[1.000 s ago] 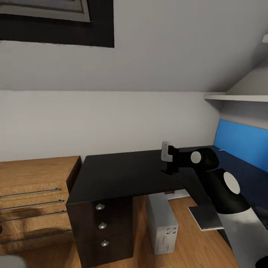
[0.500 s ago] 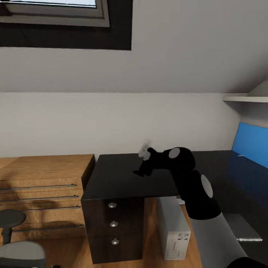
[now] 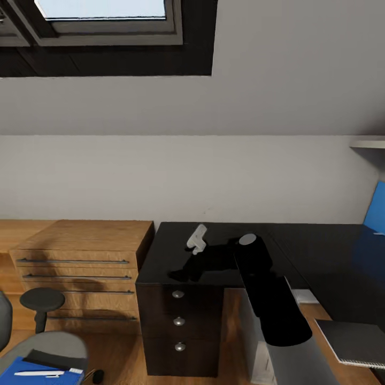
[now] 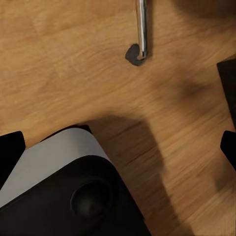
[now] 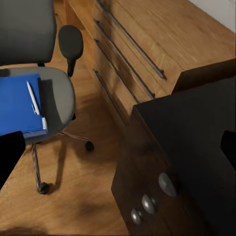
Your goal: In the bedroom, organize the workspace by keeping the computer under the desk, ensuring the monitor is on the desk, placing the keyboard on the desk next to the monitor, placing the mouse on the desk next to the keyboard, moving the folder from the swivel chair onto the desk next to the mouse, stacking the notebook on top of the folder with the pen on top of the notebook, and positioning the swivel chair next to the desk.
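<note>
My right gripper (image 3: 182,274) hangs over the near corner of the desk (image 3: 299,251), its two dark fingers spread wide apart with nothing between them. Through its wrist camera I look down past the glossy black top to the dark drawer block (image 5: 157,189) with three round knobs, and beside it the light-wood drawer unit (image 5: 147,44) with long metal handles. Further out stands the swivel chair (image 5: 54,93), well apart from the desk, with the blue folder (image 5: 18,104) flat on its grey seat and a white pen (image 5: 33,98) lying on the folder. My left gripper (image 4: 118,147) points down at the wood floor (image 4: 73,59), fingers likewise parted and empty, near my own base. The computer (image 3: 256,353) stands under the desk behind my right arm.
</note>
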Tool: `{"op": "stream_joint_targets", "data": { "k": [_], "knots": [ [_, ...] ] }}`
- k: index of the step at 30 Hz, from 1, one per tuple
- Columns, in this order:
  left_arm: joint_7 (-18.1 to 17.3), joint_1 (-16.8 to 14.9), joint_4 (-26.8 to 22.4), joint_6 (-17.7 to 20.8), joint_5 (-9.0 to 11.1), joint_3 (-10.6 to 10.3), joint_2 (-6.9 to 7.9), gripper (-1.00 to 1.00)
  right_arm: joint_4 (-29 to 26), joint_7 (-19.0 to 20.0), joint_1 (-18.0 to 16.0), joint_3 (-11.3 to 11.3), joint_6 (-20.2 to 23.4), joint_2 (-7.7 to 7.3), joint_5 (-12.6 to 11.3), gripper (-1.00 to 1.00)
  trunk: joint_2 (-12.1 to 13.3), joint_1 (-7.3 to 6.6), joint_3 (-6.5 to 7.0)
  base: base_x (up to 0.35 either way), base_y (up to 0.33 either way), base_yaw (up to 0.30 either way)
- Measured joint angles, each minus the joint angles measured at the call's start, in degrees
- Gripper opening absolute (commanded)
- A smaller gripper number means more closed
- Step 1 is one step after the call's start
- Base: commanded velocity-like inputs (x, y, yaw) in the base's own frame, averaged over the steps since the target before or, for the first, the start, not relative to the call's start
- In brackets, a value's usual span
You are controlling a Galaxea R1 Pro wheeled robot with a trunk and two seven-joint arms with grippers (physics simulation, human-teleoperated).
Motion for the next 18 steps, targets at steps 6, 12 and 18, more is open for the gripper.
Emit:
{"op": "stream_joint_targets", "data": {
  "k": [6,12,18],
  "knots": [
    [0.1,0.0,0.0,0.0,0.0,0.0,0.02,1.00,0.0,-0.7,8.7,0.3,-2.4,0.00,-2.2,1.00,0.0,0.00,0.30,0.000,0.000,0.218],
    [0.1,0.0,0.0,0.0,0.1,0.0,0.02,1.00,0.0,-4.2,13.8,0.6,-6.8,0.00,-2.5,1.00,0.0,0.00,0.60,0.000,0.000,0.218],
    [0.1,0.0,0.0,0.0,0.1,0.0,0.02,1.00,0.0,-6.9,16.5,0.7,-8.4,0.00,-2.8,1.00,0.0,0.00,0.92,0.000,0.000,0.206]
  ]
}}
